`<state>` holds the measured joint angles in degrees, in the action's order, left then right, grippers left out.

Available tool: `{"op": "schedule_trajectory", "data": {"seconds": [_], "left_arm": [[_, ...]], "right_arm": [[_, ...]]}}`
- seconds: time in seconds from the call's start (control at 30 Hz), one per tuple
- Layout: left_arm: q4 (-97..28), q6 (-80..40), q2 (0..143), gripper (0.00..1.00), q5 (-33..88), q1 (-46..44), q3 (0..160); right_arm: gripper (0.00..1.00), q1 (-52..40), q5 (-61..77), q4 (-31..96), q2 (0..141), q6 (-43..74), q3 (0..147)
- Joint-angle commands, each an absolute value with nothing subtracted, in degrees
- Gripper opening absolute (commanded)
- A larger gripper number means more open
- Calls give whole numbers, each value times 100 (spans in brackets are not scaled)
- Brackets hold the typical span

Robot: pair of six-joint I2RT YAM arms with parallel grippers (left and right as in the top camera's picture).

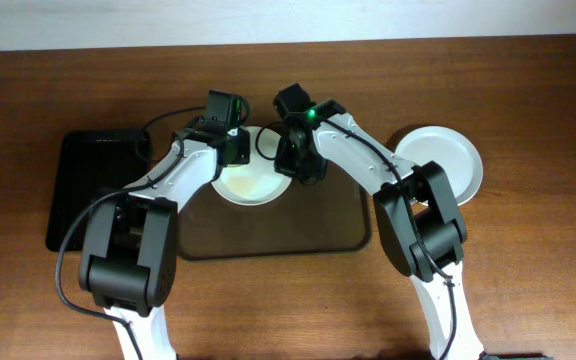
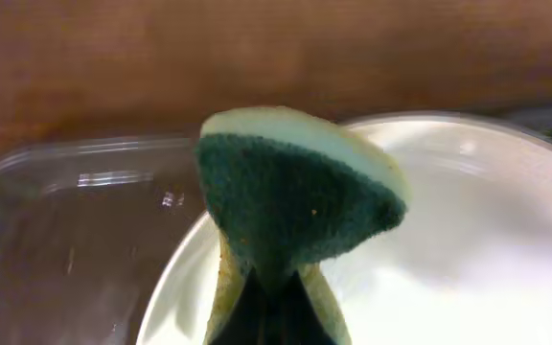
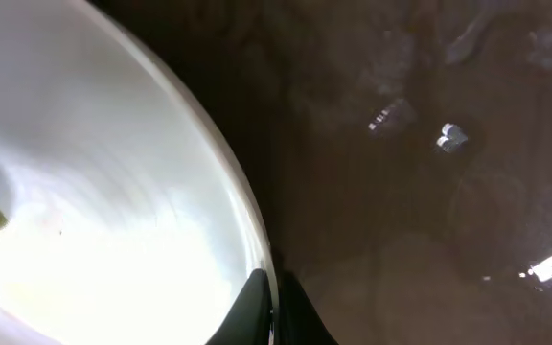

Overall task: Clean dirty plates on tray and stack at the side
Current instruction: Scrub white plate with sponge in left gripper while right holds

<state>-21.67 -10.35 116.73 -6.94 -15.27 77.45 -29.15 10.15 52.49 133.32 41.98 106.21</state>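
Left hand [image 1: 236,150]: we find it clamped on sponge [image 2: 295,201]; fingers mostly hidden.
Right hand [image 3: 274,307]: pinching plate [image 3: 113,220] rim, at 12 o'clock on the tray [image 1: 268,232].

Looking across the overhead view and both wrist views, I can make out no word, label, brand, number or sign that can be read on anything.
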Motion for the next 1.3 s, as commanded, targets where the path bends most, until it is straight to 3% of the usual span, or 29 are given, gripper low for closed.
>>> {"op": "schedule_trajectory", "data": {"seconds": [0.0, 0.1, 0.23, 0.3, 0.5, 0.6, 0.77, 0.83, 0.93, 1.07, 1.2, 1.27], "left_arm": [[-3253, -1087, 11743, 0, -508, -1496, 7673], [-4080, -375, 11743, 0, 1225, -1485, 7675], [-3951, 30, 11743, 1, 2561, -1485, 7677], [-3706, -91, 11743, 0, 2174, -1413, 7677], [-2810, -834, 11743, 1, -757, -1133, 7675], [-3004, -832, 11743, 0, -709, -1133, 7577], [-3041, -523, 11743, 0, 690, -1129, 7387], [-3046, 257, 11743, 0, 2867, -1129, 7387], [-2989, 285, 11743, 0, 3319, -1120, 7395], [-2062, -475, 11743, 1, 1503, -1020, 7397], [-2298, -473, 11743, 1, -921, -1022, 7397], [-2821, -473, 11743, 1, -1288, -1020, 7397]], "right_arm": [[4, -2923, 836, 5286, 13539, 4180, 10429], [4, -2923, 838, 5286, 13539, 4180, 10429], [4, -2923, 840, 5290, 13539, 4180, 10429], [4, -2923, 838, 5293, 13539, 4180, 10427], [4, -2923, 840, 5293, 13539, 4178, 10425], [4, -2696, 2366, 4993, 13539, 3629, 10366], [4, -2202, 3894, 3555, 13539, 3433, 9122], [4, -2174, 4025, 3398, 13539, 3450, 9026], [4, -2178, 4023, 3400, 13539, 3450, 9026], [4, -2178, 4003, 3404, 13539, 3448, 9026], [4, -2178, 3988, 3406, 13539, 3448, 9026], [4, -2178, 3986, 3404, 13539, 3448, 9026]]}}
